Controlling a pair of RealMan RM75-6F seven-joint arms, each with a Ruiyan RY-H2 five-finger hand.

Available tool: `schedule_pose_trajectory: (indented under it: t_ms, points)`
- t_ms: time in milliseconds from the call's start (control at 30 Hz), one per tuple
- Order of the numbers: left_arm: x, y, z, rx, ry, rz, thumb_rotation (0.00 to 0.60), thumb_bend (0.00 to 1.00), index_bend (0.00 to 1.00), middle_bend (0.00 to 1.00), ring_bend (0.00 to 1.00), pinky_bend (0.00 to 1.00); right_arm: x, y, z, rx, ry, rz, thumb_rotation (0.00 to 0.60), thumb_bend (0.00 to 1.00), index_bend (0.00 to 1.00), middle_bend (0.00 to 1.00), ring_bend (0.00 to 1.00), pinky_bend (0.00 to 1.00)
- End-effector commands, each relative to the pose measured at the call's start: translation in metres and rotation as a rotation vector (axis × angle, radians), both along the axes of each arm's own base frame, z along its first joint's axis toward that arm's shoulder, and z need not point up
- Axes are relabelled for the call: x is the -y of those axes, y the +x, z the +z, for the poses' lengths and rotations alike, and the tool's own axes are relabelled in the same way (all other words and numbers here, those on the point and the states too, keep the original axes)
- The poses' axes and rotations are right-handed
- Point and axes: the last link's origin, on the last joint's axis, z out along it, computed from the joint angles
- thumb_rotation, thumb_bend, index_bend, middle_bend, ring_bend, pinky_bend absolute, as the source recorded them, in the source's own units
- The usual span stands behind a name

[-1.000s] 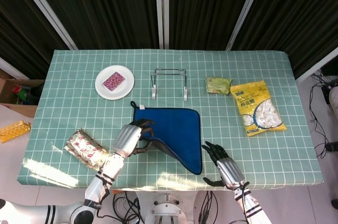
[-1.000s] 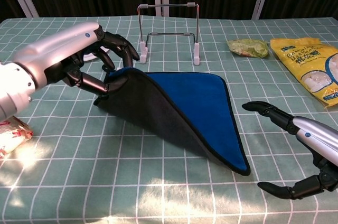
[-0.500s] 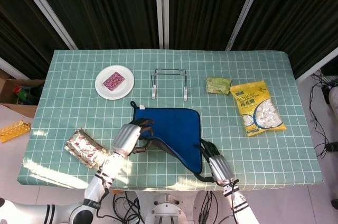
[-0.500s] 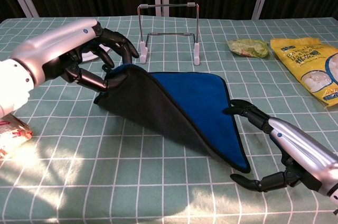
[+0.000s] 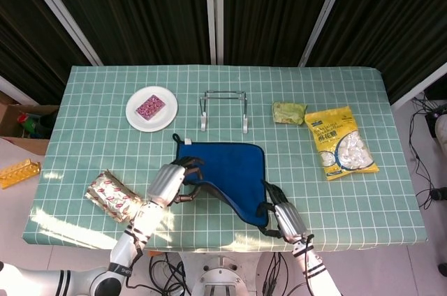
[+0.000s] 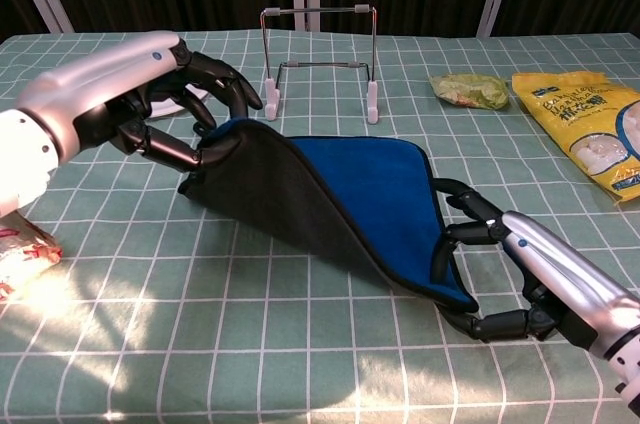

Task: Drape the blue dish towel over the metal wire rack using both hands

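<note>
towel: the blue dish towel [image 6: 370, 194] lies at the centre of the frame on the checked desk [image 6: 300, 364], its left edge lifted off the cloth and its near right corner still low.
left hand: the left hand [image 6: 165, 94] pinches the raised left corner between thumb and fingers, at the left of the chest view.
right hand: the right hand [image 6: 500, 264] sits at the lower right, fingers curled around the near corner; whether it grips the fabric or only brackets it, i cannot tell.
rack: the metal wire rack [image 6: 320, 54] stands upright at upper centre, just behind the towel's far edge.
risk, slip: if the right hand lifts without a firm pinch, that corner likely drops and the towel hangs from one side only.
risk, rack: the rack looks light; a taut towel dragged against its top bar could tip it or push it back.
risk, uneven: hands rising at different heights may drape the towel crooked, so it slides off.
nearby: the green packet [image 6: 465, 91] and yellow snack bag [image 6: 585, 124] lie at the upper right, near the right arm's path.
</note>
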Motion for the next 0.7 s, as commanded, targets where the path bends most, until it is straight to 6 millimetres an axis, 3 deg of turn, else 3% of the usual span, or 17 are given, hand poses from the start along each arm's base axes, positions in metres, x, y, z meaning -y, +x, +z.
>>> schedule_pose_trajectory:
  t_ms: [33,167,433,700]
  points:
    - [0.0,-0.001,0.002,0.015,-0.009,0.01,0.6,0.59,0.86,0.28,0.23,0.32,0.002,0.001,0.003,0.016,-0.015,0.0,0.6,0.47,0.91,0.02,0.0,0.0]
    - [-0.001,-0.002,0.003,0.036,-0.016,0.022,0.6,0.59,0.86,0.28,0.23,0.32,0.007,0.0,0.009,0.039,-0.034,-0.015,0.6,0.48,1.0,0.05,0.0,0.0]
    - [-0.008,-0.005,0.011,0.09,-0.011,0.054,0.6,0.59,0.86,0.28,0.23,0.32,0.031,-0.002,0.042,0.071,-0.122,-0.052,0.6,0.48,1.0,0.07,0.0,0.0]
    - [-0.021,-0.005,0.023,0.155,0.004,0.088,0.6,0.59,0.86,0.28,0.23,0.32,0.066,0.013,0.077,0.068,-0.211,-0.033,0.6,0.49,1.0,0.08,0.0,0.0]
